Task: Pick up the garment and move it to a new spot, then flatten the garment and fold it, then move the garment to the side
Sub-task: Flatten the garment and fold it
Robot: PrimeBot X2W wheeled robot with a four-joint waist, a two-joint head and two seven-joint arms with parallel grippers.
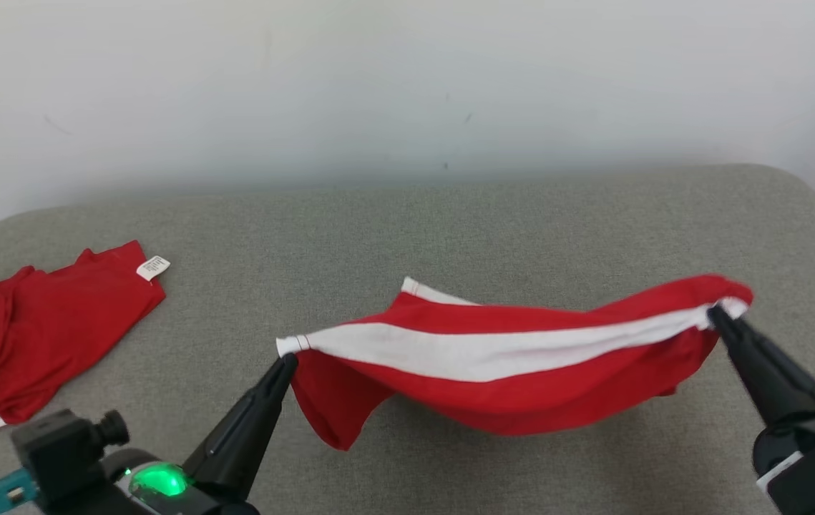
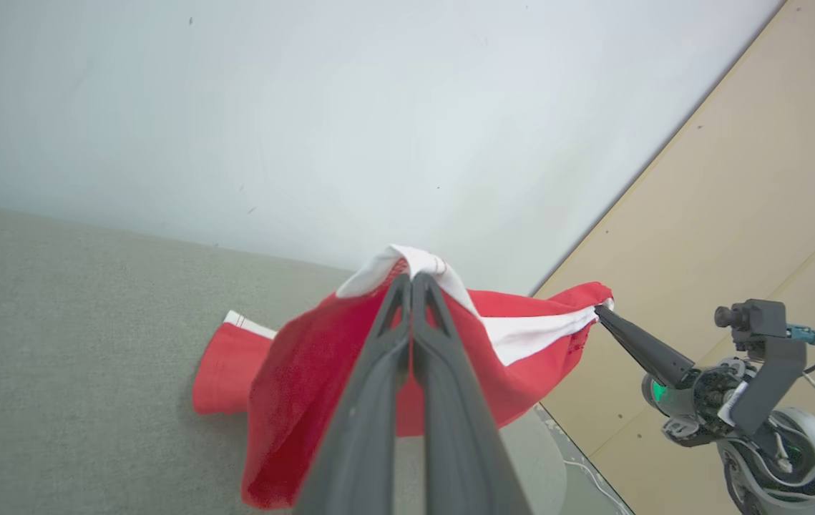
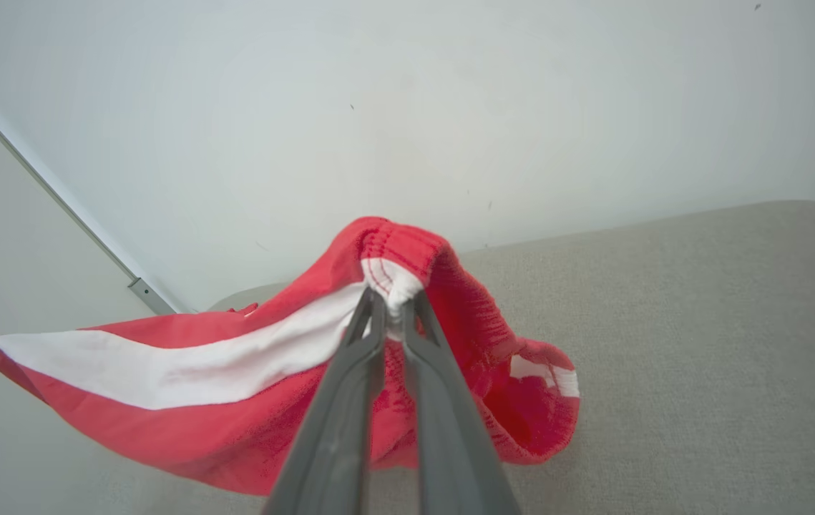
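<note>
Red garment (image 1: 493, 386) with white stripe hangs stretched between 2 grippers, low over grey tabletop (image 1: 450, 222); contact unclear. Left gripper (image 1: 285, 361) clamped on 1 end, right gripper (image 1: 715, 315) on the other. Crumpled red cloth (image 1: 35, 329) far left, cut off; its white tag (image 1: 152, 267) unreadable.

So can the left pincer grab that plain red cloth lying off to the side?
Probably not yet: the left pincer is shut on a corner of the striped garment. The grey surface between it and the plain red cloth looks free, if it lets go first.
</note>
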